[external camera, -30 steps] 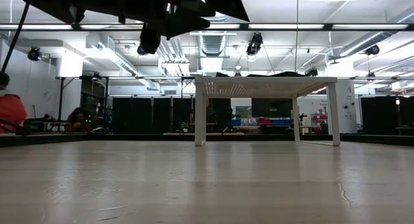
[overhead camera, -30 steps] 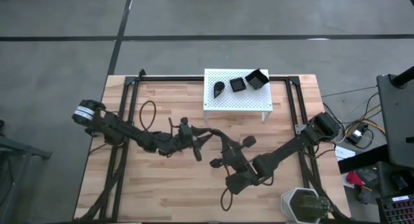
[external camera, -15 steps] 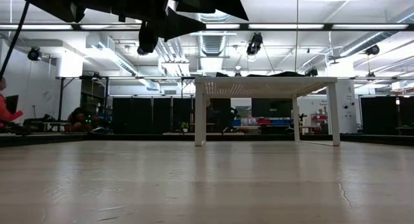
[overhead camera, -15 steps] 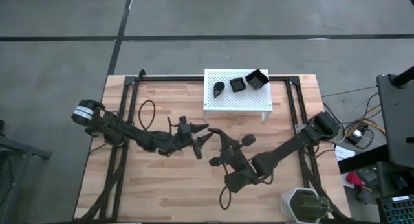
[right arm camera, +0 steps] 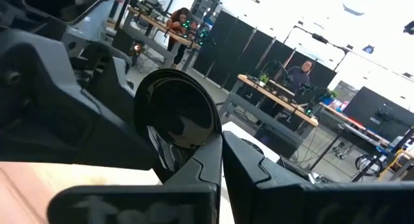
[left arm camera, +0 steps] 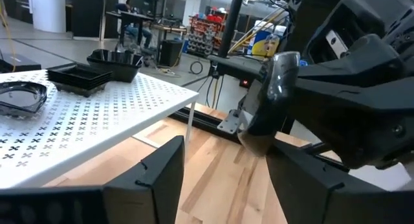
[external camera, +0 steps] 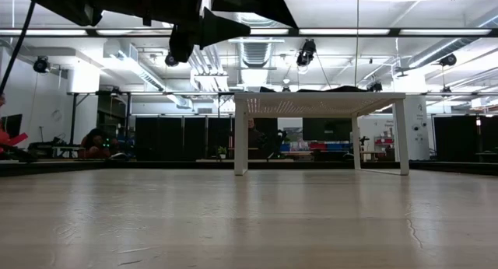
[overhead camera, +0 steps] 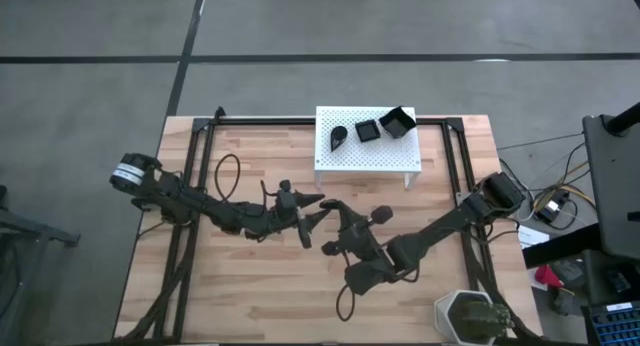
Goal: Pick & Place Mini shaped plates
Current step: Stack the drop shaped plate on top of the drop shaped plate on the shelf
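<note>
Holding a teardrop plate (right arm camera: 176, 118) clamped in our right gripper (overhead camera: 331, 210), we now meet the spread, empty left gripper (overhead camera: 312, 210), closer than before — handover ahead.

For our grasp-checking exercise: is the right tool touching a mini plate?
Touching. The right wrist view shows the right tool pinching the glossy black plate at its rim.

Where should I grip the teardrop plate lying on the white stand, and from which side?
Probably its raised rim, one finger inside and one outside, coming from above on its left side: the teardrop plate lies flat on the white stand, and a square plate sits close on its right. The left gripper is open.
</note>
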Controlling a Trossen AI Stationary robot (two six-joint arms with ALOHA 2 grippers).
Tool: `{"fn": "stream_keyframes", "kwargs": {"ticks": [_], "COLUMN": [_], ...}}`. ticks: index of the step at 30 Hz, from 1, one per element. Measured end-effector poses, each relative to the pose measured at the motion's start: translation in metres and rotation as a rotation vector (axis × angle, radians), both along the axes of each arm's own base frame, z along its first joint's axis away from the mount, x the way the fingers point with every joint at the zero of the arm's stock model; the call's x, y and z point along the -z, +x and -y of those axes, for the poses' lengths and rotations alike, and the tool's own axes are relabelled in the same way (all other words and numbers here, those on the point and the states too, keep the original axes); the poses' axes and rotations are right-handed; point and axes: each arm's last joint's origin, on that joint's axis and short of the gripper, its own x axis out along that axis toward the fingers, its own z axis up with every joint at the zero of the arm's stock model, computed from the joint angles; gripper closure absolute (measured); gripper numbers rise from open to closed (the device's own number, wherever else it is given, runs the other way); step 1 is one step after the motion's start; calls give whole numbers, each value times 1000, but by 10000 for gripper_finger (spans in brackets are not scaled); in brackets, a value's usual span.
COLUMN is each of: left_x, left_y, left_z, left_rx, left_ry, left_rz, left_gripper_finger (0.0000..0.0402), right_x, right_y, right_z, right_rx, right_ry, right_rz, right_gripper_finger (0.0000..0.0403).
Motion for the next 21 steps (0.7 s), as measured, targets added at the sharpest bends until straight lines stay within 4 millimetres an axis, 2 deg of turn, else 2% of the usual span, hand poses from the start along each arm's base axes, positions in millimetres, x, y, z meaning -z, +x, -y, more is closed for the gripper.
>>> {"fn": "stream_keyframes", "kwargs": {"ticks": [6, 16, 21], "left_x": [0, -2, -2], "left_y": [0, 1, 1], "left_z": [-1, -2, -2], "left_rx": [-4, -8, -7], "left_ry": [-8, 17, 21], "left_rz": [1, -4, -1], "left_gripper_finger": [202, 264, 275], "right_x": [-3, -6, -6], "right_y": [2, 2, 1], "right_z": [1, -1, -3], "right_rx": [7, 5, -1], "right_ry": [4, 5, 7], "right_rz": [9, 15, 18], "right_gripper_finger": [395, 394, 394]}}
